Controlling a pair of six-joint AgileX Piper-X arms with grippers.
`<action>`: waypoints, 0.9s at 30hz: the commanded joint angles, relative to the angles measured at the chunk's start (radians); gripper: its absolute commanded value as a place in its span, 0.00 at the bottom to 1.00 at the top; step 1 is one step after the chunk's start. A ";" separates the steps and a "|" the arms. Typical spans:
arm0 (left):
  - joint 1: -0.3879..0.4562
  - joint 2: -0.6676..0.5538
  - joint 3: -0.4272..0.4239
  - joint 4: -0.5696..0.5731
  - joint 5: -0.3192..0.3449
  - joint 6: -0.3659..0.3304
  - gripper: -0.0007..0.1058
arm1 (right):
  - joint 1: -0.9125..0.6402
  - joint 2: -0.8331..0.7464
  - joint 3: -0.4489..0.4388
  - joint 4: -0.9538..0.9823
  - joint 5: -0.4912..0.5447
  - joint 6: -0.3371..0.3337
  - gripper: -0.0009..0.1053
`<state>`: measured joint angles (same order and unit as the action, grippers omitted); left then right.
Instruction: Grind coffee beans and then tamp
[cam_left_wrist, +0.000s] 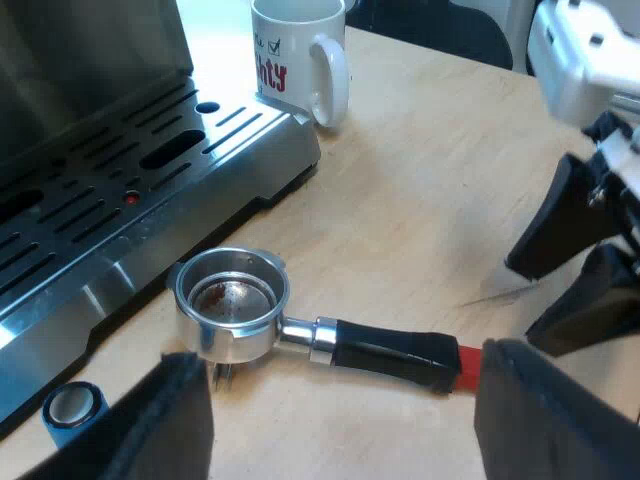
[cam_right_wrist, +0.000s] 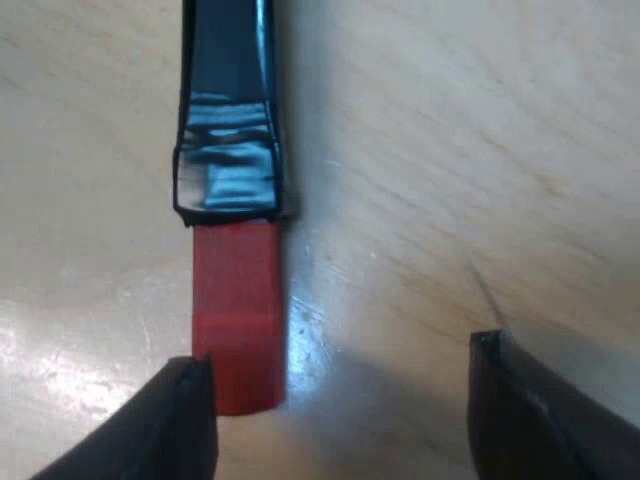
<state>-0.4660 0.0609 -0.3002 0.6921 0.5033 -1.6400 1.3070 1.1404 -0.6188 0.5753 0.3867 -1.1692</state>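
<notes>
The metal holder (cam_left_wrist: 232, 305) lies loose on the wooden table beside the espresso machine (cam_left_wrist: 100, 170), a little brown residue in its basket. Its dark handle (cam_left_wrist: 390, 355) ends in red (cam_left_wrist: 468, 366). My left gripper (cam_left_wrist: 340, 425) is open, its fingers spread wide over the holder and its handle. In the right wrist view the handle (cam_right_wrist: 228, 110) and its red end (cam_right_wrist: 237, 310) lie flat on the table. My right gripper (cam_right_wrist: 340, 405) is open just above the tip, one finger (cam_right_wrist: 180, 425) touching or nearly touching the red end. The right gripper (cam_left_wrist: 575, 265) hovers close by the handle's tip.
A white mug (cam_left_wrist: 305, 50) with red lettering stands at the corner of the machine's slotted drip tray (cam_left_wrist: 150, 150). A blue tamper (cam_left_wrist: 73, 410) stands on the table by the machine's base. Bare wooden tabletop (cam_left_wrist: 440, 200) stretches beyond the holder.
</notes>
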 joint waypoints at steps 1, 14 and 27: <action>-0.005 -0.005 -0.002 -0.017 -0.007 0.000 0.56 | -0.006 -0.047 -0.043 0.057 -0.001 -0.081 0.54; -0.005 -0.005 -0.002 -0.017 -0.007 0.000 0.56 | -0.006 -0.129 -0.207 0.057 0.105 -0.274 0.54; -0.005 -0.005 -0.002 -0.017 -0.092 -0.036 0.58 | 0.014 -0.129 -0.274 -0.051 0.068 -0.355 0.61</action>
<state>-0.4660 0.0609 -0.3002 0.6921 0.4328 -1.6588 1.3181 1.0176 -0.8827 0.5404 0.4604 -1.5009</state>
